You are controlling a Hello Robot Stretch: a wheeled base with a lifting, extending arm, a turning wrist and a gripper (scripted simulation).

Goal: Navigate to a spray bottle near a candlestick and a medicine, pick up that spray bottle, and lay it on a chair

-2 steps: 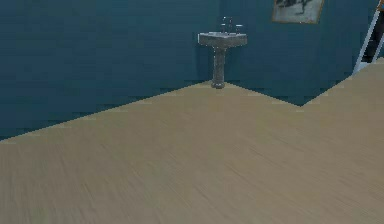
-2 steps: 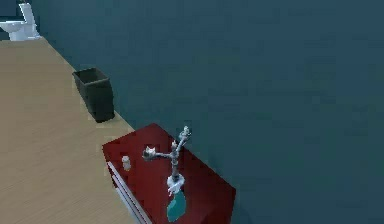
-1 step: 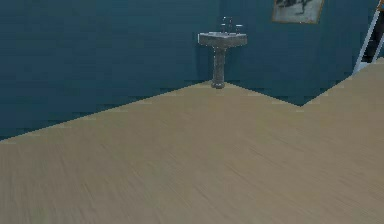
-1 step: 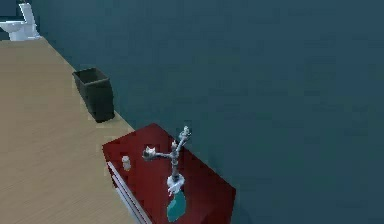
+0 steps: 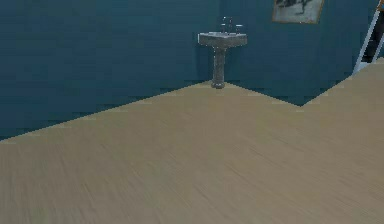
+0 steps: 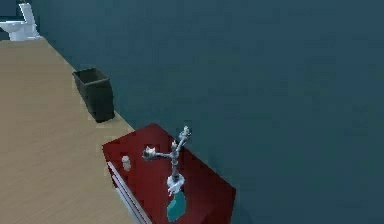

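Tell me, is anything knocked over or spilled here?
Nothing stands out. The candlestick, the small white bottle and the teal bottle stand on the red cabinet, the dark bin sits upright, and the sink looks whole.

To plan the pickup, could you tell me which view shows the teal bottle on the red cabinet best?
The arm side view: the teal bottle stands on the red cabinet by the candlestick. The forward view faces a pedestal sink instead.

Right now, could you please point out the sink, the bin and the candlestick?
sink (image 5: 222, 40): forward view, on its basin.
bin (image 6: 95, 100): arm side view, on its side wall.
candlestick (image 6: 177, 155): arm side view, on its stem.
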